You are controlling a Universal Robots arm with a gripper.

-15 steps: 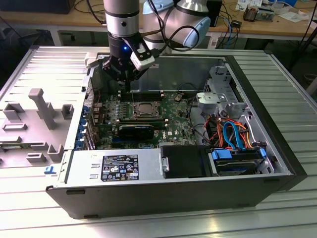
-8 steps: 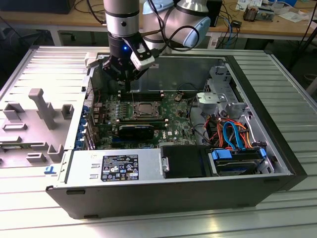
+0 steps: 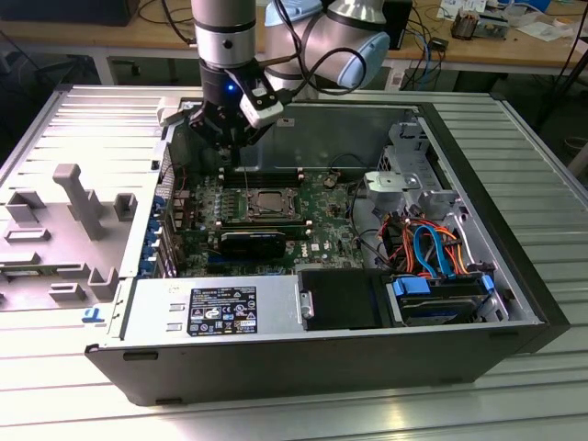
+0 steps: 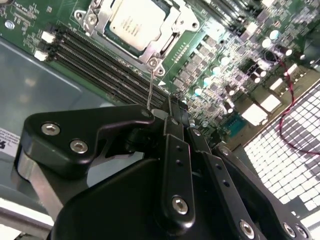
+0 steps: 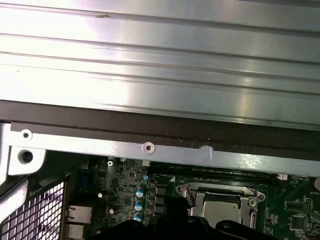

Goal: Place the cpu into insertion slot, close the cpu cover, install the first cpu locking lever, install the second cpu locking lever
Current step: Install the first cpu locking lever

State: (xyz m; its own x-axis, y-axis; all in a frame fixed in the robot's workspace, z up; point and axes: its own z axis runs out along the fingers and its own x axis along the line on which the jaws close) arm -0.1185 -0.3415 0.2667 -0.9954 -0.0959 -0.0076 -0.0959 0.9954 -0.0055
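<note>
I have the claw down inside the open computer case, hanging over the green motherboard at about 11 o'clock from the insertion slot in the exterior view. In the second wrist view the black fingers meet at their tips on a thin wire locking lever, so I read the claw as closed on that lever; the wire runs from the fingertips to the socket's corner screw.

The cpu sits in the insertion slot, its dull silver top showing through the window of the cpu cover, which lies flat over it. In the first wrist view I see the same socket and the cpu cover on the board below the case's metal edge.

Long dark memory slots run just beside the socket in the second wrist view. In the exterior view, the case lies on a ribbed metal table, with grey moulded fixtures at 9 o'clock from the case and a bundle of orange and blue cables at 3 o'clock from the socket.
</note>
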